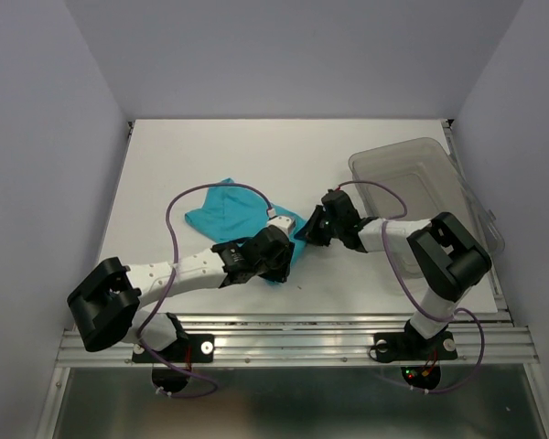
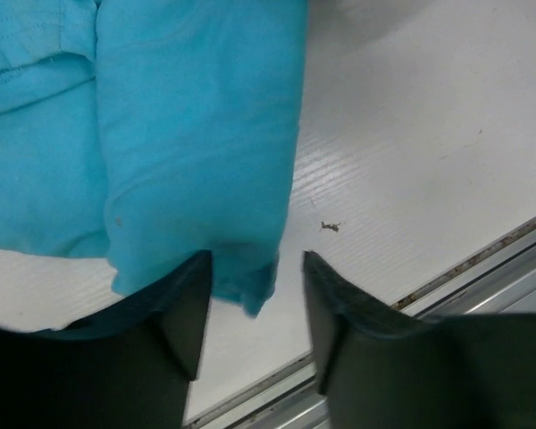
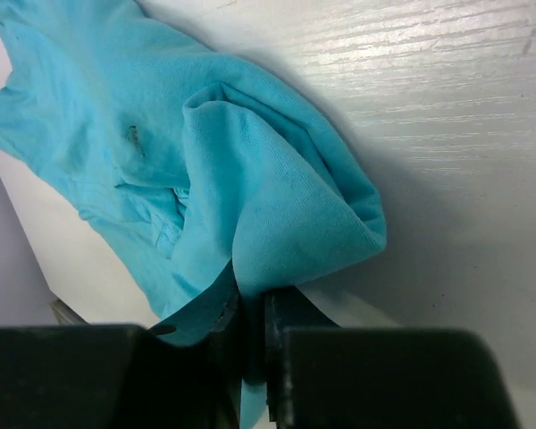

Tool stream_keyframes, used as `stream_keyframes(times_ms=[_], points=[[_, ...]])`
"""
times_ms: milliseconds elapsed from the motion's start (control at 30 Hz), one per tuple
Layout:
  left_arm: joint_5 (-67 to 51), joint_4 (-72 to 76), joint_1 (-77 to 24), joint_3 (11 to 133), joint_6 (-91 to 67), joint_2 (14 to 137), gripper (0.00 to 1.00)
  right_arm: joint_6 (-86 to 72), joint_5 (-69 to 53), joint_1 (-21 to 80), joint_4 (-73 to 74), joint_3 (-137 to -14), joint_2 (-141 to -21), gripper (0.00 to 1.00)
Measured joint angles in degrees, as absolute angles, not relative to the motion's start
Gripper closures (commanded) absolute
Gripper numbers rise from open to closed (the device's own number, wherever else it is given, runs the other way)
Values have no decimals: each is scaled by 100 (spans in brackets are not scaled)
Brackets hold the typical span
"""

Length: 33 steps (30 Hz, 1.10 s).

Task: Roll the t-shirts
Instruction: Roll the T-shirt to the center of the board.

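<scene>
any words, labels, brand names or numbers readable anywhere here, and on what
None can be read. The t-shirt is plain teal with no print, the plastic bin bears no label, and the left arm and right arm show no legible marking.

The t-shirt [image 1: 227, 212] lies on the counter [image 1: 183, 155], in the middle of the top view. The bin [image 1: 412, 178] sits on the counter at the upper right. The left tool [image 1: 282, 262] is at the shirt's lower right end. The right tool [image 1: 308, 229] is just right of it, touching the shirt.
</scene>
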<state>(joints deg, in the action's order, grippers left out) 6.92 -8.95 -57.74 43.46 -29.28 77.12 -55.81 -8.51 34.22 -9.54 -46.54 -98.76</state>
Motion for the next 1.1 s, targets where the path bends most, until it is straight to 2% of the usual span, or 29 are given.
stream_keyframes(times_ms=[33, 133, 433, 700, 900, 1000, 1100], points=[[672, -923, -5780, 4348, -2899, 7712, 25, -5575, -854, 3422, -961, -4654, -9876, 99], [714, -1041, -5854, 4357, -2906, 7703, 17, -5575, -854, 3428, -965, -4654, -9876, 99], [1592, -1599, -6340, 5113, -3024, 7915, 16, -5594, -854, 3476, -840, -4654, -9765, 99], [2469, -1658, -6783, 5728, -3094, 9319, 21, -5642, -845, 3533, -617, -4654, -9524, 99], [2952, -1782, -6858, 5951, -3164, 9900, 26, -5658, -832, 3533, -552, -4654, -9483, 99], [3133, -1793, -6858, 6016, -3199, 10018, 32, -5660, -823, 3533, -548, -4654, -9450, 99], [3293, -1822, -6853, 6064, -3223, 10154, 42, -5660, -803, 3533, -548, -4652, -9417, 99]])
